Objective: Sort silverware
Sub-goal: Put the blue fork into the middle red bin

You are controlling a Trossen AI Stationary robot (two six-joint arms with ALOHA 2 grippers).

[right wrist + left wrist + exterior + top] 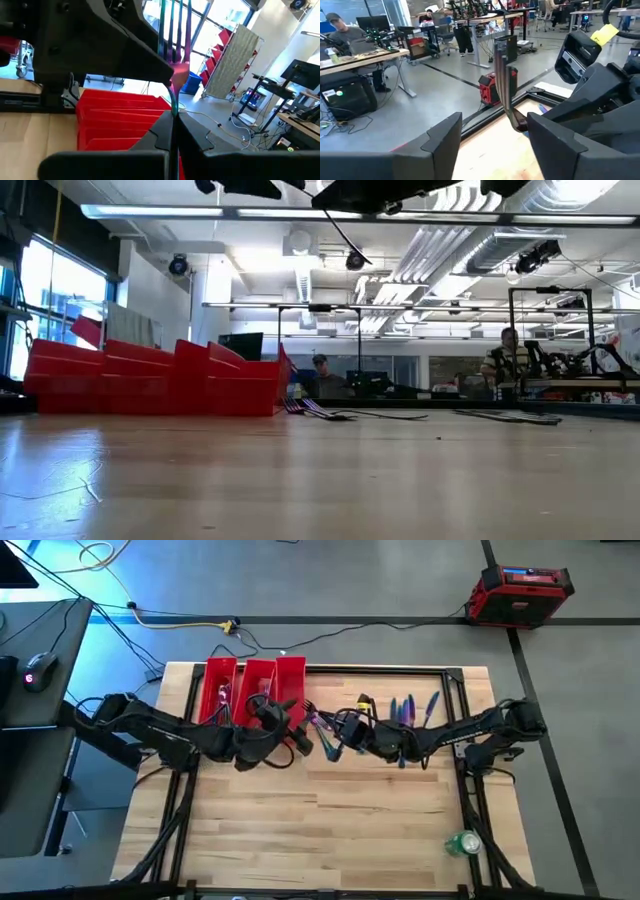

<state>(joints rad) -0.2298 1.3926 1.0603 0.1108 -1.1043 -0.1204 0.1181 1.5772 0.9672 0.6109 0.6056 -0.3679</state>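
Observation:
My right gripper (173,120) is shut on an iridescent fork (175,45), held high above the table just right of the red three-compartment tray (255,688). My left gripper (495,145) is open and faces it from the tray side, so the fork (506,85) shows beyond the gap between its fingers. In the high view the two grippers (298,737) (333,745) nearly meet. More silverware (408,707) lies flat on the table's far right part, and a few pieces (312,408) lie beside the tray. My right gripper pinches the fork's handle (174,111) between its two fingers, a little below the neck. The tines stick out beyond the fingertips, away from the gripper. The fork is lifted clear of the table and stands roughly upright in the left wrist view.
A green and white object (463,842) lies near the table's front right corner. A red case (520,595) stands on the floor beyond the far right corner. The near half of the wooden table (320,830) is bare wood.

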